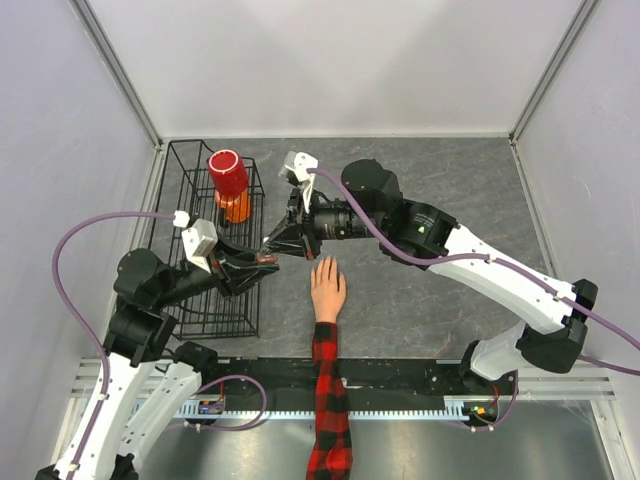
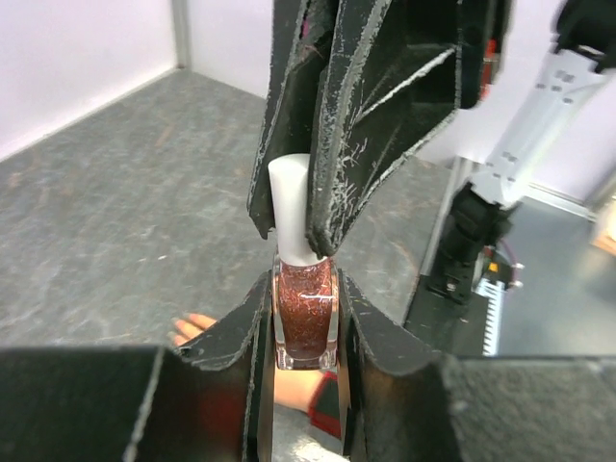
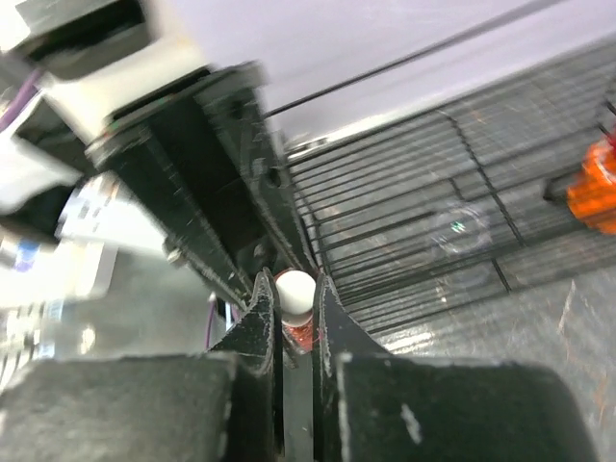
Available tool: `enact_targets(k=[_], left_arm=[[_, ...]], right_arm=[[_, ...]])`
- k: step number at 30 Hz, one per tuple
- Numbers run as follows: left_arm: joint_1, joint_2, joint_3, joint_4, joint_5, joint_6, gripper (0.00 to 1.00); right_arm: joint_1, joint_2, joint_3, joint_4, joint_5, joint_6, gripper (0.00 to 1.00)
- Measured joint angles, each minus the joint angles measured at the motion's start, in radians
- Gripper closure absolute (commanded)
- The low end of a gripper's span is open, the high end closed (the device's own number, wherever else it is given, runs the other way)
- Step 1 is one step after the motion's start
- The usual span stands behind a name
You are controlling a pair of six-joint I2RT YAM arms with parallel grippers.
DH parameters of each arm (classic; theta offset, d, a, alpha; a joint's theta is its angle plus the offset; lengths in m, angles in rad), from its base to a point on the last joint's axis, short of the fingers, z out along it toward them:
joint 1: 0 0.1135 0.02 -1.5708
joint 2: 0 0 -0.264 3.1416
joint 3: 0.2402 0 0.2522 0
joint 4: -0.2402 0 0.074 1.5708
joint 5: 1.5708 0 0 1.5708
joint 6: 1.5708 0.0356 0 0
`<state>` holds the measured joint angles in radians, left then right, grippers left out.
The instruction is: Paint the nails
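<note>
Even, bright overhead light fills the top view, and the arms cast only soft, faint shadows on the mottled grey counter [image 1: 440, 310]. The left wrist view is crisp on the glittery brown nail polish bottle [image 2: 306, 322] and softer along its dark bottom edge. The right wrist view is blurred and washed out at upper left, with a small lens flare over the black wire basket [image 3: 404, 192].

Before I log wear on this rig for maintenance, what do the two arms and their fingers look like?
The left arm and right arm mix black joint housings with white link shells. A purple cable loops to a white camera block on each wrist. The fingers are black angular wedges, scuffed with whitish scratches.
</note>
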<state>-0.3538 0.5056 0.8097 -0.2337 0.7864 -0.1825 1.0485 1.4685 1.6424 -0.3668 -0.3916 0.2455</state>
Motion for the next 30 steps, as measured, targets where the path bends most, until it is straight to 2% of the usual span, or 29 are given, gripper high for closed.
enact_targets(k=[3, 7, 9, 11, 12, 14, 15, 18, 23, 28, 30], left_arm=[[0.001, -0.003, -0.023, 0.066, 0.108, -0.07, 0.98], [-0.008, -0.001, -0.085, 0.306, 0.352, -0.257, 0.98], [-0.009, 0.006, -0.091, 0.369, 0.428, -0.317, 0.98], [-0.01, 0.011, -0.087, 0.364, 0.449, -0.321, 0.98], [-0.01, 0.013, -0.081, 0.339, 0.449, -0.309, 0.98], [-0.01, 0.021, -0.059, 0.272, 0.433, -0.271, 0.98], [-0.01, 0.025, -0.045, 0.234, 0.418, -0.245, 0.98], [-0.008, 0.029, -0.01, 0.148, 0.342, -0.169, 0.98], [-0.008, 0.022, 0.021, 0.06, 0.186, -0.058, 0.98], [-0.008, 0.008, 0.02, -0.016, 0.046, 0.026, 0.98], [-0.008, -0.005, 0.018, -0.024, 0.006, 0.042, 0.98]], right_arm=[[-0.025, -0.014, -0.022, 0.021, -0.18, -0.084, 1.0], [-0.057, -0.04, -0.087, 0.106, -0.537, -0.166, 1.0], [-0.061, -0.038, -0.105, 0.154, -0.628, -0.184, 1.0], [-0.065, -0.034, -0.113, 0.177, -0.663, -0.19, 1.0], [-0.069, -0.032, -0.117, 0.183, -0.672, -0.191, 0.88], [-0.079, -0.031, -0.122, 0.188, -0.673, -0.185, 0.69], [-0.084, -0.031, -0.122, 0.188, -0.665, -0.176, 0.48], [-0.095, -0.036, -0.124, 0.164, -0.618, -0.135, 0.24], [-0.104, -0.048, -0.126, 0.093, -0.402, -0.071, 0.1], [-0.104, -0.067, -0.116, 0.036, -0.216, 0.003, 0.13], [-0.102, -0.067, -0.099, 0.028, -0.166, 0.033, 0.2]])
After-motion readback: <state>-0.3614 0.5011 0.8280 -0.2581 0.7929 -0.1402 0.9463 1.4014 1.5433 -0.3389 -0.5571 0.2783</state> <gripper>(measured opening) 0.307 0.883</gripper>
